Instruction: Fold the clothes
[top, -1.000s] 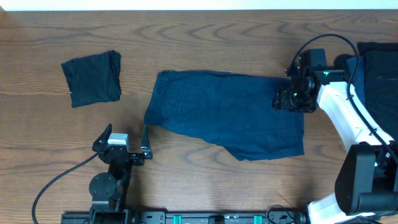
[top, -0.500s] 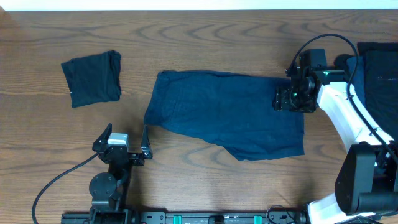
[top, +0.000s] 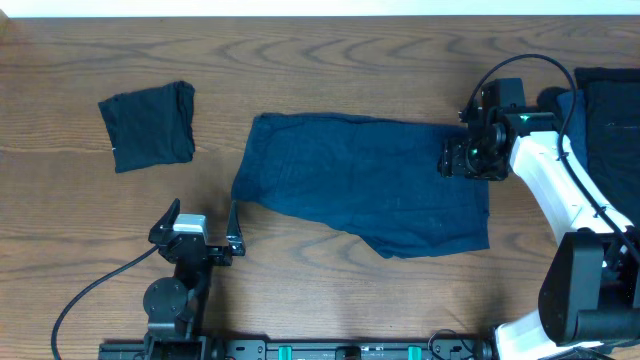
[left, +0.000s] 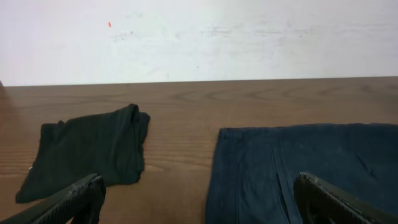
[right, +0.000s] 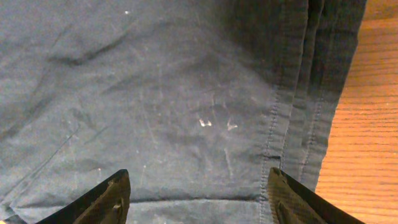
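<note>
A navy garment (top: 365, 185) lies spread flat in the middle of the table, and in the left wrist view it is the blue cloth (left: 305, 165) at the right. A black garment (top: 148, 125), folded into a small rectangle, rests at the far left (left: 87, 152). My right gripper (top: 462, 160) hangs open over the navy garment's right edge; in its own view (right: 199, 196) the jaws stand wide above flat cloth (right: 155, 93) beside a stitched hem, gripping nothing. My left gripper (top: 203, 207) is open near the front edge, off the cloth, its jaws (left: 202, 199) empty.
More dark clothes (top: 610, 110) are heaped at the table's right edge, behind the right arm. Bare wood (top: 330, 60) runs along the back, and a strip of it (right: 373, 124) shows just past the hem. A white wall (left: 199, 37) rises behind the table.
</note>
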